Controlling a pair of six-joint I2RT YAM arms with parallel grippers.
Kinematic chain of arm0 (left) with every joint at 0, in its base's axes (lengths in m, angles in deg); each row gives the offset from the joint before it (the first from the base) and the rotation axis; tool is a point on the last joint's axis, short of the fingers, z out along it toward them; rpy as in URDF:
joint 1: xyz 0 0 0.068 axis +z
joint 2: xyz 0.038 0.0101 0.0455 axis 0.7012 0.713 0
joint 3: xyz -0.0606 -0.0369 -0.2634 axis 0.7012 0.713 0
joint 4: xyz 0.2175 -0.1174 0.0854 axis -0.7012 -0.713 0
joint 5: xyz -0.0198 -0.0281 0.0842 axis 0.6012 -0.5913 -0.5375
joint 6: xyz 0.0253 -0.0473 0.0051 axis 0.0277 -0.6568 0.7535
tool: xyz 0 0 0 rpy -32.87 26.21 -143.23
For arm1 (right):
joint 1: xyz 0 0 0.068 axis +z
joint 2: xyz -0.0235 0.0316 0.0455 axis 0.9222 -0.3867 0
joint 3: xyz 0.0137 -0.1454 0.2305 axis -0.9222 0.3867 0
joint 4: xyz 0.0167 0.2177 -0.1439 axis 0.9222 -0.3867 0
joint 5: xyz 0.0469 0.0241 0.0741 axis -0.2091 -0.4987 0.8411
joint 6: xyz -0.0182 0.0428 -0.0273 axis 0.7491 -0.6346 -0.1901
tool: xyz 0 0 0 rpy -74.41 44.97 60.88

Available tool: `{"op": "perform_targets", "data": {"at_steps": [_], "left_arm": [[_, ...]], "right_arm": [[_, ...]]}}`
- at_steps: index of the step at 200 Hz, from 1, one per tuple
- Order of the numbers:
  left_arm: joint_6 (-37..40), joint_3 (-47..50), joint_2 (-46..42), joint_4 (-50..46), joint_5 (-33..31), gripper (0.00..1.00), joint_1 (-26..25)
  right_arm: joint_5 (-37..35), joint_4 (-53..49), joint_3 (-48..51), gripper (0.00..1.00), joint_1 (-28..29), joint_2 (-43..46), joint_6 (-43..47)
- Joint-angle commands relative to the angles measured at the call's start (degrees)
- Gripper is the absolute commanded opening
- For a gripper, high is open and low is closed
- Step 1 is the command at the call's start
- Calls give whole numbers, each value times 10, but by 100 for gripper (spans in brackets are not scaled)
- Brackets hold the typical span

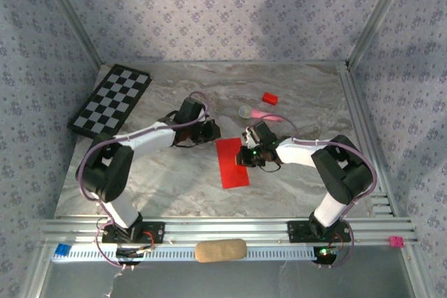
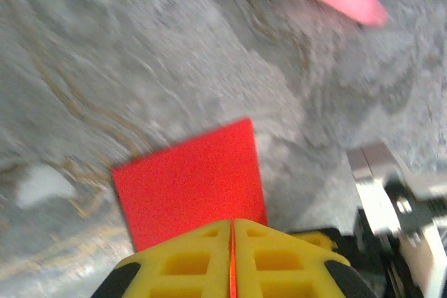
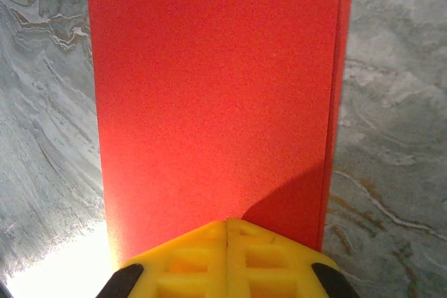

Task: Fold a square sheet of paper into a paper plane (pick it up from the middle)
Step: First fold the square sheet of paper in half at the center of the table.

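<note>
A grey marbled desk (image 1: 174, 186) is seen across most of the overhead view, walled by patterned panels. A black-and-white checkerboard (image 1: 112, 100) is laid at its upper left, at an angle.

Just right of the frame's centre the red sheet of paper (image 1: 232, 164) is found flat on the desk, folded into a narrow upright rectangle; a doubled edge is seen along its right side in the right wrist view.

The left hand (image 2: 231, 225) is set at the sheet's upper end. Its yellow fingers are slightly parted with a thin red sliver seen between them, which is the paper below. The right hand (image 3: 226, 222) is placed at the sheet's right edge, fingers pressed together – whether paper is caught there cannot be told.

A tan oblong pad (image 1: 221, 250) is seen on the rail at bottom centre. A pink stick with a grey round head (image 1: 262, 113) is lying above and right of the sheet, and a small red block (image 1: 269, 98) is placed just beyond it.
</note>
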State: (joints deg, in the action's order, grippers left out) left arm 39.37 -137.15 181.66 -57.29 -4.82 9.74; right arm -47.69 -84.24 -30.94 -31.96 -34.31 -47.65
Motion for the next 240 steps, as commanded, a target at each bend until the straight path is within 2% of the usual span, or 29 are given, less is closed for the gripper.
{"op": "perform_targets", "data": {"at_steps": [1,53,130,204,240], "left_arm": [[-17,45,-22,10,26,11,-27],[-73,139,-55,90,59,10,-95],[-68,181,-57,124,48,12,-146],[-43,219,-49,84,42,13,-163],[-8,213,-66,11,19,13,-179]], "right_arm": [[-44,-64,25,0,1,-7,-8],[-47,-63,30,0,0,-8,-22],[-49,-57,33,0,-1,-8,-25],[-51,-64,39,0,-5,-2,-24],[-53,-66,41,0,-4,4,-24]]}}
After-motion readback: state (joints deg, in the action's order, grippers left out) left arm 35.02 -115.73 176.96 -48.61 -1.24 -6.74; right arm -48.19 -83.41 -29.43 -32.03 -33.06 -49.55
